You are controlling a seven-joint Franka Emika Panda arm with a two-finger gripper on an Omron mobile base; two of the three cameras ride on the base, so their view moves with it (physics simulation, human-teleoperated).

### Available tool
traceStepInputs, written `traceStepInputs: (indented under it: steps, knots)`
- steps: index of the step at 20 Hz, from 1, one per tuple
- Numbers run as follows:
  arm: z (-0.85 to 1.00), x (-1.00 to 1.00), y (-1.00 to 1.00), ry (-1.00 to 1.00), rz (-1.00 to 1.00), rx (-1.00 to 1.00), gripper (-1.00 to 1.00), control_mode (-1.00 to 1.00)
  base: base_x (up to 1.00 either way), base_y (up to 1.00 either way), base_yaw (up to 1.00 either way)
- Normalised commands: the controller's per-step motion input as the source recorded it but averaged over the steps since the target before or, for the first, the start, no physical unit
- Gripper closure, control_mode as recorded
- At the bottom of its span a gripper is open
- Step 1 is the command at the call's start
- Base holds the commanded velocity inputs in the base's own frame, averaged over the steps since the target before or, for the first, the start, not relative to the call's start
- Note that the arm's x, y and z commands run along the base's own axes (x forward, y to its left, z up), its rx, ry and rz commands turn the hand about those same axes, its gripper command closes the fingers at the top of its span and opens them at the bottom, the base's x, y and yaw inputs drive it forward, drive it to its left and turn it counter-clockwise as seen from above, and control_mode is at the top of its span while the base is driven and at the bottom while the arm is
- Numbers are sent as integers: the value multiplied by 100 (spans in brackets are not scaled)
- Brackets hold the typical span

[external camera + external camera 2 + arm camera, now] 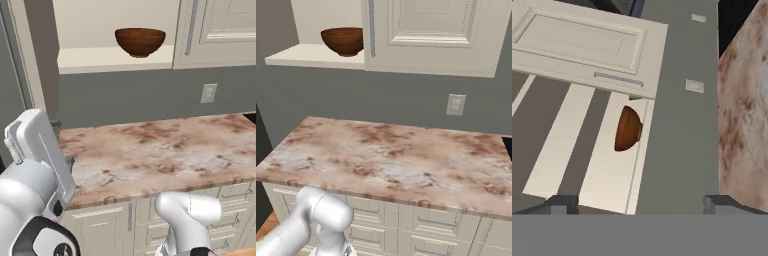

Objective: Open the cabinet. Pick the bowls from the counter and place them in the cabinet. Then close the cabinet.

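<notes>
The cabinet [215, 30] hangs above the counter [160, 150] with its left half open and its right door [431, 35] shut. A glossy reddish-brown wood bowl [140, 41] stands upright on the open beige shelf [95, 57], near the shut door's handle [189, 27]. In the right base view the bowl [343, 40] is at the shelf's right end. The hand view is rolled: the bowl [628, 129] lies ahead on the shelf, below the door [587, 45]. My gripper [641, 202] is open, with nothing between its fingertips [562, 202], well short of the bowl.
A wall outlet [208, 93] sits on the grey backsplash under the shut door. Base cupboards with drawers [431, 220] run below the counter edge. A dark inset [507, 145] shows at the counter's far right. My white arm link [40, 150] stands at the counter's left end.
</notes>
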Motion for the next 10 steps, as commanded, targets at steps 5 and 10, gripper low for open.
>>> traceStepInputs:
  steps: [5, 10]
  knots:
    - [-2, 0, 53, -6, -6, 0, -100, -100, 0, 0, 0]
    - [-1, -9, 51, -8, -6, 2, -100, -100, 0, 0, 0]
